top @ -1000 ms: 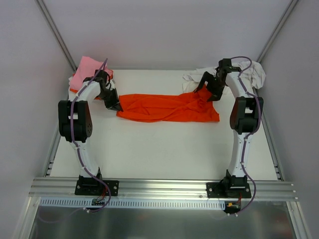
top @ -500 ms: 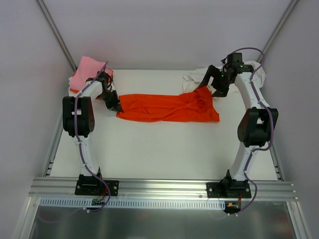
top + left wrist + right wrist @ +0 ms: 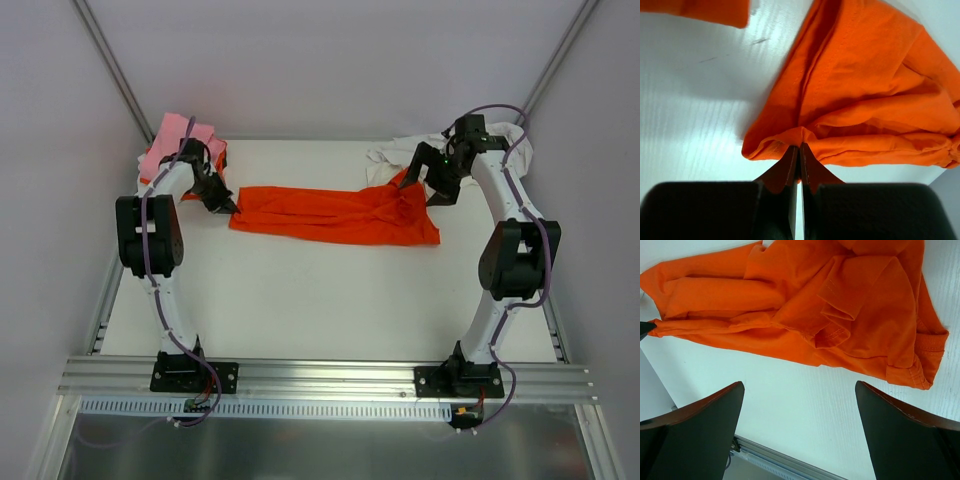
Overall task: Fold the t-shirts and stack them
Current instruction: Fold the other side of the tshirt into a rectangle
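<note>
A bright orange t-shirt (image 3: 330, 213) lies bunched into a long strip across the white table. My left gripper (image 3: 228, 203) is shut on the hem at the strip's left end; in the left wrist view its closed tips (image 3: 800, 146) pinch a fold of the orange cloth (image 3: 865, 100). My right gripper (image 3: 425, 185) hovers open above the strip's right end. In the right wrist view the wide-apart fingers (image 3: 799, 387) hold nothing, and the crumpled sleeve and collar end of the shirt (image 3: 840, 305) lies ahead of them.
A folded pink t-shirt (image 3: 172, 140) sits on more orange cloth (image 3: 705, 10) in the back left corner. Crumpled white t-shirts (image 3: 385, 157) are heaped in the back right corner behind the right arm. The table's metal rail (image 3: 770, 460) shows near the right fingers.
The left gripper has drawn the shirt's left end slightly left and back. The right arm stretched out, lifted toward the back, and now hovers over the shirt's right end, still open.
</note>
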Robot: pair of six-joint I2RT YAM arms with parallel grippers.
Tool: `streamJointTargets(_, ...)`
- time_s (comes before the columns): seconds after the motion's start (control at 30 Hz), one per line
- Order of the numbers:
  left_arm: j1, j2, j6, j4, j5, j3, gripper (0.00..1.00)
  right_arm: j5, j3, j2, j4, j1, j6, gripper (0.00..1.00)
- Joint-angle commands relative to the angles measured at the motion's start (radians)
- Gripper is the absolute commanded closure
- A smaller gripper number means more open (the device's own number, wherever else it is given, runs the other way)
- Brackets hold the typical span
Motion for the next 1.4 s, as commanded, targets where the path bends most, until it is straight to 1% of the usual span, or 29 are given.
streamJointTargets(0.0, 0.030, -0.038, -0.041, -0.025, 0.037, 0.043, 1.00, -0.001, 0.003, -0.063, -0.021, -0.007, -0.019, 0.00)
streamJointTargets(0.03, 0.035, -0.035, -0.040, -0.034, 0.032, 0.046, 0.99, -0.001, 0.002, -0.064, -0.023, -0.007, -0.019, 0.00)
streamJointTargets(0.07, 0.046, -0.035, -0.044, -0.055, 0.028, 0.051, 0.95, -0.001, -0.002, -0.066, -0.023, -0.007, -0.020, 0.00)
streamJointTargets(0.1, 0.052, -0.034, -0.047, -0.064, 0.028, 0.048, 0.89, -0.001, -0.003, -0.069, -0.023, -0.007, -0.020, 0.00)
streamJointTargets(0.13, 0.059, -0.032, -0.050, -0.072, 0.035, 0.048, 0.78, -0.001, -0.008, -0.070, -0.024, -0.007, -0.022, 0.00)
streamJointTargets(0.17, 0.063, -0.029, -0.047, -0.074, 0.043, 0.048, 0.45, -0.001, -0.011, -0.073, -0.024, -0.007, -0.022, 0.00)
streamJointTargets(0.2, 0.067, -0.023, -0.040, -0.084, 0.052, 0.049, 0.36, -0.001, -0.012, -0.076, -0.021, -0.007, -0.023, 0.00)
streamJointTargets(0.23, 0.069, -0.012, -0.035, -0.087, 0.061, 0.051, 0.21, -0.003, -0.015, -0.078, -0.020, -0.007, -0.022, 0.00)
streamJointTargets(0.27, 0.069, -0.008, -0.034, -0.094, 0.068, 0.054, 0.02, -0.003, -0.017, -0.078, -0.020, -0.006, -0.025, 0.00)
streamJointTargets(0.33, 0.067, -0.009, -0.040, -0.084, 0.085, 0.048, 0.01, -0.008, -0.018, -0.078, -0.020, -0.006, -0.023, 0.01)
streamJointTargets(0.43, 0.069, -0.038, -0.049, -0.074, 0.062, 0.034, 0.01, -0.017, -0.015, -0.081, -0.015, -0.007, -0.020, 0.01)
streamJointTargets(0.5, 0.067, -0.095, -0.050, -0.045, 0.042, 0.005, 0.01, -0.021, -0.017, -0.081, -0.015, -0.006, -0.019, 0.00)
streamJointTargets(0.57, 0.067, -0.141, -0.056, 0.046, 0.068, -0.058, 0.01, -0.023, -0.018, -0.090, -0.017, -0.004, -0.019, 0.01)
streamJointTargets(0.6, 0.067, -0.171, -0.061, 0.073, 0.122, -0.075, 0.01, -0.024, -0.028, -0.093, -0.015, 0.000, -0.020, 0.01)
streamJointTargets(0.63, 0.066, -0.179, -0.061, 0.078, 0.135, -0.084, 0.01, -0.024, -0.032, -0.102, -0.014, 0.002, -0.022, 0.01)
streamJointTargets(0.77, 0.058, -0.175, -0.038, 0.032, 0.137, -0.090, 0.01, -0.026, -0.080, -0.125, 0.003, 0.007, -0.022, 0.01)
streamJointTargets(0.93, 0.043, -0.187, -0.040, 0.049, 0.213, -0.110, 0.01, -0.026, -0.141, -0.151, 0.023, 0.010, -0.020, 0.00)
streamJointTargets(0.97, 0.038, -0.175, -0.034, 0.013, 0.215, -0.097, 0.01, -0.026, -0.147, -0.158, 0.032, 0.010, -0.019, 0.00)
streamJointTargets(1.1, 0.026, -0.089, 0.031, -0.092, 0.178, -0.021, 0.01, -0.021, -0.156, -0.168, 0.032, 0.008, -0.019, 0.00)
streamJointTargets(1.37, 0.021, -0.058, 0.052, -0.115, 0.141, -0.018, 0.06, -0.006, -0.181, -0.181, 0.034, 0.008, -0.019, 0.00)
